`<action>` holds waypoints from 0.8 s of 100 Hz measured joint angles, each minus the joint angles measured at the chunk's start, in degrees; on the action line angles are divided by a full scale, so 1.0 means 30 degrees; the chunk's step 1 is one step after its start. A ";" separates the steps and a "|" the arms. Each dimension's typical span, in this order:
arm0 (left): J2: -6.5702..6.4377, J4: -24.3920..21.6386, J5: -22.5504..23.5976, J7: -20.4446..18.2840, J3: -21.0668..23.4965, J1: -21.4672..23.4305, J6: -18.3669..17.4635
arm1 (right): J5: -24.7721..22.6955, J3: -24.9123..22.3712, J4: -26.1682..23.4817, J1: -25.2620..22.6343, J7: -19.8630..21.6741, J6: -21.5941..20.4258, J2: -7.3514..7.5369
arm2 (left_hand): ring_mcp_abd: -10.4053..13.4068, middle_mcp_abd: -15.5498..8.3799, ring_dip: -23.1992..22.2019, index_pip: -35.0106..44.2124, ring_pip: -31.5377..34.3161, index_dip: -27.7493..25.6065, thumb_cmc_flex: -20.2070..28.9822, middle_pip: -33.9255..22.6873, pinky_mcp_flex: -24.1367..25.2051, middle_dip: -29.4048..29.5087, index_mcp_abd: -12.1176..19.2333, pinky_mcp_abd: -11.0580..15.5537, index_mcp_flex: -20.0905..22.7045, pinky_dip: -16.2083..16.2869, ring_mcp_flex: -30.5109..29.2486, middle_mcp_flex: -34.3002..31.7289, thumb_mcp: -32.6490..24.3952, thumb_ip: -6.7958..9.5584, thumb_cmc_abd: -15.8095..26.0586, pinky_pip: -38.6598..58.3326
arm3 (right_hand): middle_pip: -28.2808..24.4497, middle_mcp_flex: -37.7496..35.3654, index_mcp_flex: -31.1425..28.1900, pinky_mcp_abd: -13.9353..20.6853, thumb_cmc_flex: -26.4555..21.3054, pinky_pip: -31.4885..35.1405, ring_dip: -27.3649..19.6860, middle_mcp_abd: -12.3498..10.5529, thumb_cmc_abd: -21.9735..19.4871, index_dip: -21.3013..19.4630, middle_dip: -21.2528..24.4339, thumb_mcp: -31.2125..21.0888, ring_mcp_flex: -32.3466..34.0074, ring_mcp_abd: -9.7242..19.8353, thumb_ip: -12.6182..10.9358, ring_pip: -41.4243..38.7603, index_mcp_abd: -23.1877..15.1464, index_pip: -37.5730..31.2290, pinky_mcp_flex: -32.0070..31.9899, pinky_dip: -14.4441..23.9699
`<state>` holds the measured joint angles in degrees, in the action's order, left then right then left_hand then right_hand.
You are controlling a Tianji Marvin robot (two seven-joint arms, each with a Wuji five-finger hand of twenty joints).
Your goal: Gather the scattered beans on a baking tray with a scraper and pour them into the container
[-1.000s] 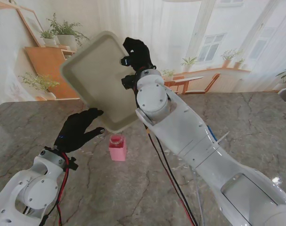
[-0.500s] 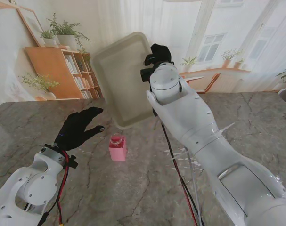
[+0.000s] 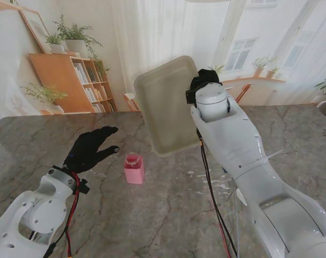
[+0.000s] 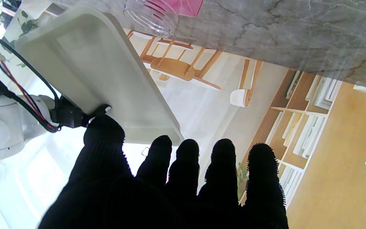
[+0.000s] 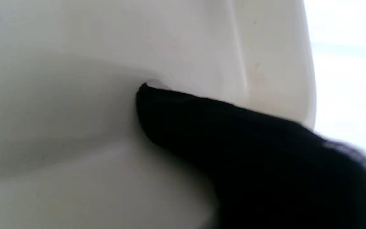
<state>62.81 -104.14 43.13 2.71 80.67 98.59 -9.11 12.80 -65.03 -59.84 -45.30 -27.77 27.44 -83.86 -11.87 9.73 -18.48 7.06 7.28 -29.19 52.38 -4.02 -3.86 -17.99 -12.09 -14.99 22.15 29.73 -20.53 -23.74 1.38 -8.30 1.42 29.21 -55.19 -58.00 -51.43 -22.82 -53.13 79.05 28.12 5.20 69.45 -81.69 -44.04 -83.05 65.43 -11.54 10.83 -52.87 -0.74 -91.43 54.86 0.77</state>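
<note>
overhead, the right hand (image 3: 204,79) grips the tray (image 3: 168,105) by its edge, tilted steeply in the air beyond the container (image 3: 133,167), which stands mid-bench. the left hand (image 3: 90,149) hovers left of it, fingers spread, holding nothing. left wrist: splayed fingers (image 4: 222,165), tray (image 4: 106,73) aloft. right wrist: a finger (image 5: 208,127) pressed on the tray (image 5: 75,79).

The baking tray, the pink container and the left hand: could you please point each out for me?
baking tray (image 3: 165,105), stand view, on its bare inner floor.
pink container (image 3: 133,171), stand view, on its pink body.
left hand (image 3: 87,151), stand view, on the back of the hand.
</note>
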 measured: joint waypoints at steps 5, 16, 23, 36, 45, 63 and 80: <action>-0.0004 0.0047 -0.0017 -0.0044 -0.0011 -0.0008 0.0061 | 0.0020 -0.0169 0.0202 -0.0133 0.0291 0.0184 0.0095 | 0.0000 0.0000 0.0000 0.0000 0.0000 0.0000 0.0000 0.0000 -0.0003 0.0000 0.0000 -0.0002 0.0000 0.0000 0.0000 0.0000 0.0000 0.0000 0.0000 0.0000 | 0.0000 0.0000 0.0000 0.0000 0.0000 0.0000 0.0000 0.0000 0.0000 0.0000 0.0000 0.0000 0.0000 0.0000 0.0000 0.0000 0.0008 0.0000 0.0000 0.0000; -0.0012 0.0127 -0.0110 -0.0083 -0.0087 -0.0045 0.0216 | 0.0270 -0.0510 0.0792 -0.0426 0.0604 0.0565 0.0191 | 0.0000 0.0000 0.0000 0.0000 0.0000 0.0000 0.0000 0.0000 -0.0005 0.0000 0.0000 -0.0002 0.0000 0.0000 -0.0003 0.0000 0.0000 0.0000 0.0000 0.0000 | 0.0000 0.0000 0.0000 0.0002 0.0000 0.0000 0.0000 0.0000 0.0053 0.0000 0.0000 0.0000 0.0000 0.0000 0.0000 0.0000 0.0109 0.0000 0.0000 0.0000; -0.0013 0.0170 -0.0180 -0.0088 -0.0147 -0.0087 0.0280 | 0.0810 -0.0807 0.1204 -0.0614 0.0597 0.0807 0.0170 | 0.0000 0.0000 0.0000 0.0000 0.0000 0.0000 0.0000 0.0000 -0.0005 0.0000 0.0000 -0.0003 0.0000 0.0000 -0.0004 0.0000 0.0000 0.0000 0.0000 0.0000 | 0.0000 0.0000 0.0000 0.0006 0.0000 0.0000 0.0000 0.0000 0.0098 0.0000 0.0000 0.0000 0.0000 0.0000 0.0000 0.0000 0.0174 0.0000 0.0000 0.0000; -0.0013 0.0299 -0.0295 -0.0098 -0.0270 -0.0232 0.0298 | 0.1235 -0.1063 0.2121 -0.0849 0.0570 0.1245 0.0094 | 0.0000 0.0000 0.0000 0.0000 0.0002 0.0000 0.0000 0.0000 -0.0005 0.0000 0.0000 -0.0004 0.0000 0.0000 -0.0005 -0.0030 0.0000 0.0000 0.0000 0.0000 | 0.0000 0.0000 0.0009 0.0027 0.0000 0.0000 0.0000 0.0000 0.0165 0.0000 -0.0008 0.0000 0.0000 0.0000 0.0000 -0.0034 0.0199 0.0000 0.0003 0.0000; -0.0013 0.0423 -0.0412 -0.0112 -0.0355 -0.0361 0.0306 | 0.1423 -0.1353 0.2834 -0.0942 0.0601 0.1537 -0.0055 | 0.0000 0.0000 0.0000 0.0000 0.0002 0.0000 0.0000 0.0000 -0.0005 0.0000 0.0000 -0.0004 0.0000 0.0000 -0.0005 -0.0167 0.0000 0.0000 0.0000 0.0000 | 0.0000 0.0000 0.0020 0.0033 0.0000 0.0000 0.0000 0.0000 0.0171 0.0000 -0.0146 0.0000 0.0000 0.0000 0.0000 -0.0058 0.0335 0.0000 0.0003 0.0000; -0.0009 0.0697 -0.0660 -0.0131 -0.0546 -0.0613 0.0426 | 0.2038 -0.1651 0.4065 -0.0984 0.0699 0.1918 -0.0310 | 0.0000 0.0000 0.0000 0.0000 0.0002 0.0000 0.0000 0.0000 -0.0006 0.0000 0.0000 -0.0006 0.0000 0.0000 -0.0006 -0.0169 0.0000 0.0000 0.0000 0.0000 | 0.0000 0.0000 0.0042 0.0067 0.0000 0.0000 0.0001 0.0000 0.0228 0.0000 -0.0216 0.0000 0.0000 0.0000 0.0000 -0.0098 0.0375 0.0000 0.0004 0.0166; 0.0004 0.0896 -0.0808 -0.0088 -0.0682 -0.0739 0.0577 | 0.2138 -0.1684 0.5003 -0.0942 0.1147 0.2153 -0.0477 | 0.0000 0.0001 0.0000 0.0000 0.0002 0.0000 0.0000 0.0000 -0.0009 0.0000 0.0000 -0.0006 0.0000 0.0000 -0.0010 -0.0171 0.0000 0.0000 0.0000 0.0000 | 0.0000 0.0010 0.0301 0.0184 0.0000 0.0000 0.0002 0.0000 0.0237 0.0000 -0.0259 0.0000 -0.0007 0.0000 0.0000 -0.0140 0.0570 0.0009 0.0005 0.0173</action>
<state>62.82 -101.45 40.71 2.44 78.62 96.37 -7.38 19.22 -70.08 -44.83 -48.13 -24.32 33.90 -85.29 -11.87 9.73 -18.48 7.06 7.28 -29.19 52.38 -4.02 -3.88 -17.99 -12.09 -15.00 22.15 29.73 -20.56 -24.25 1.38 -8.30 1.42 29.21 -55.19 -57.97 -50.53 -22.26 -53.13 79.05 28.13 5.20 70.16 -81.69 -44.81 -83.05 65.40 -11.54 10.84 -53.29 0.96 -91.40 54.87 1.29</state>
